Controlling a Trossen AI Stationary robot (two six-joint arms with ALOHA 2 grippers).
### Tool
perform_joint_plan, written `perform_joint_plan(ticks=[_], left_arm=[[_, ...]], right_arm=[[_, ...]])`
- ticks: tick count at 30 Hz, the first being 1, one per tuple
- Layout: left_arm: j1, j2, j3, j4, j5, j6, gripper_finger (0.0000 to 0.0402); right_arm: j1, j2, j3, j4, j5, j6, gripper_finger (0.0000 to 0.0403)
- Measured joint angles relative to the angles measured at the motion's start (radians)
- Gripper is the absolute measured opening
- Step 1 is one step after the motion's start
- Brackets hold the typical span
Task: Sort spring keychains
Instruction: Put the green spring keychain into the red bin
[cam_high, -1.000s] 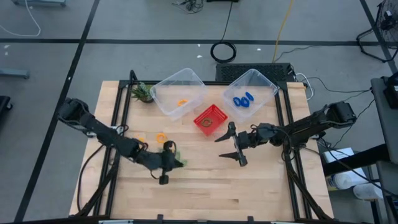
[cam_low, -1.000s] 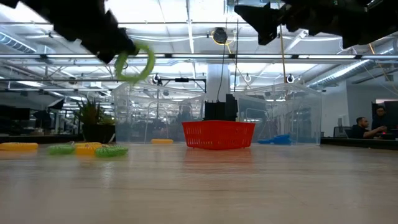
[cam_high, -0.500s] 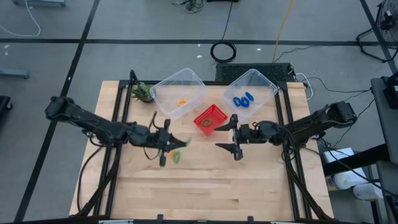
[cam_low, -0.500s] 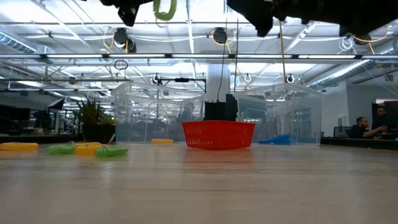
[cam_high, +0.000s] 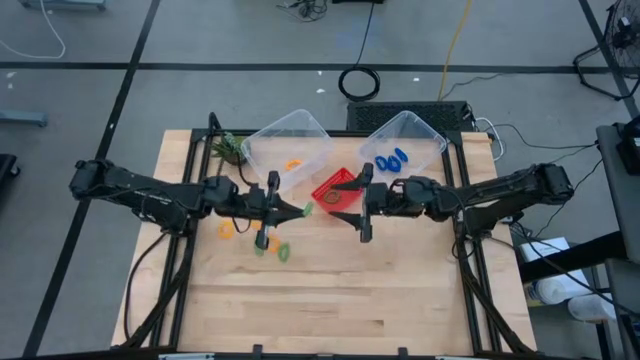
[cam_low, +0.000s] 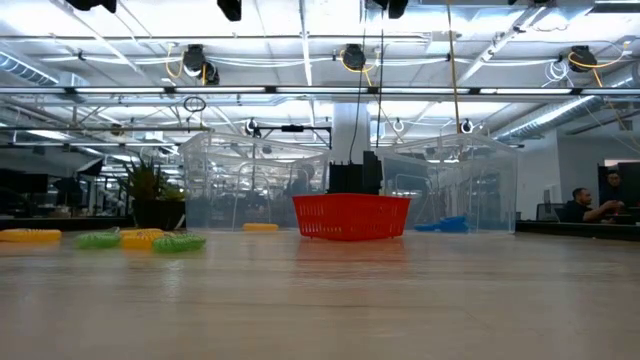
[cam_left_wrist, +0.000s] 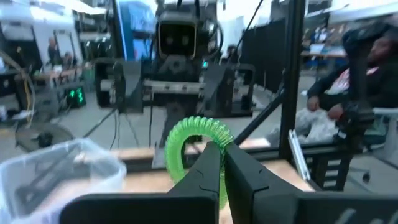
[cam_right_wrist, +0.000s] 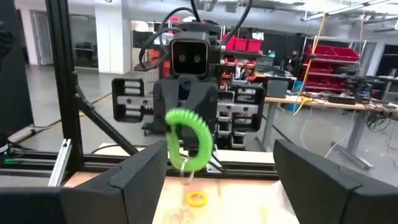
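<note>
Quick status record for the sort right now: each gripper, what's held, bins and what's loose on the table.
left gripper: shut on green spring keychain, raised over mid-table
right gripper: open, empty, facing the left gripper beside the red basket
left clear bin: one orange keychain
right clear bin: blue keychains
loose on table: orange and green keychains below the left arm
plant: back left corner
</note>
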Motion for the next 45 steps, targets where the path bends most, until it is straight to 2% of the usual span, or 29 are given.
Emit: perform_joint_plan(ticks=[3, 8, 13, 22, 26, 29, 37, 40, 45], left_arm=[[0.015, 0.0, 0.0, 0.031, 0.024, 0.004, 0.0005], [0.034, 0.002, 0.0, 0.065, 0.027, 0.004, 0.0005], [0.046, 0.052, 0.003, 0.164, 0.06, 0.0, 0.0005], [0.057, 0.16, 0.076, 0.155, 0.088, -0.008, 0.0005], [0.057, 0.196, 0.114, 0.155, 0.11, -0.003, 0.0005], [0.057, 0.203, 0.12, 0.131, 0.107, -0.003, 0.0005], [0.057, 0.203, 0.121, 0.107, 0.1, -0.007, 0.0005], [0.057, 0.203, 0.121, 0.094, 0.101, -0.034, 0.001], [0.063, 0.203, 0.121, 0.078, 0.101, -0.085, 0.0063]], right_arm=[[-0.015, 0.002, 0.001, -0.001, -0.047, 0.005, 0.0279], [-0.02, 0.019, 0.001, 0.023, -0.048, 0.016, 0.0279], [-0.019, 0.04, 0.002, 0.066, -0.048, 0.015, 0.0279], [-0.038, 0.051, 0.002, 0.063, -0.048, 0.026, 0.0268], [-0.044, 0.051, 0.002, 0.053, -0.048, 0.033, 0.0234], [-0.044, 0.051, 0.002, 0.012, -0.047, 0.035, 0.0192], [-0.043, 0.048, 0.002, 0.001, -0.048, 0.056, 0.0021], [-0.035, 0.048, 0.002, -0.005, -0.046, 0.073, 0.0012], [-0.014, 0.044, 0.002, -0.054, -0.028, 0.076, 0.0004]])
